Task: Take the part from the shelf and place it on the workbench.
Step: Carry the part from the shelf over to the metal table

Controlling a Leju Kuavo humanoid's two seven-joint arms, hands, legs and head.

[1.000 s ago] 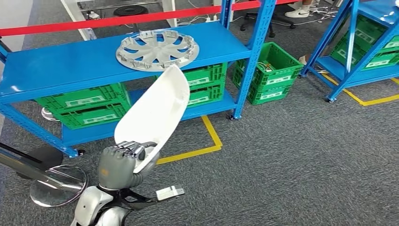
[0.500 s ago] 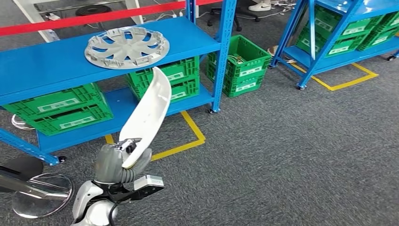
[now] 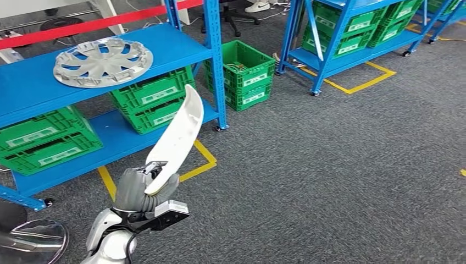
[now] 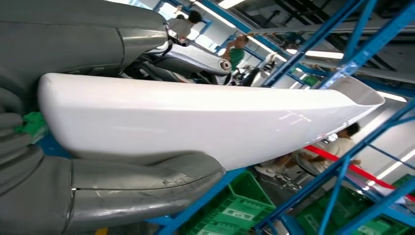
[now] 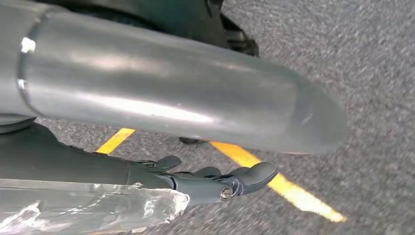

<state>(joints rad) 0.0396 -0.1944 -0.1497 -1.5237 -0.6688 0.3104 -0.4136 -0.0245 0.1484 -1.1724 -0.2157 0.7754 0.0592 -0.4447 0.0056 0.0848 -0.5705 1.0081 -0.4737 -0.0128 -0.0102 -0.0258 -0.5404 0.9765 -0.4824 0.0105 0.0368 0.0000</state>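
While the left hand grips the white part upright beside the blue shelf, carrying calls for a firm hold; the right hand hangs empty, fingers apart.

The white part is showing a smooth, glossy plastic-looking skin (light is glinting along it in the left wrist view). The left hand is looking matt grey. The shelf is gleaming with blue painted metal; the carpet is looking rough and grey.
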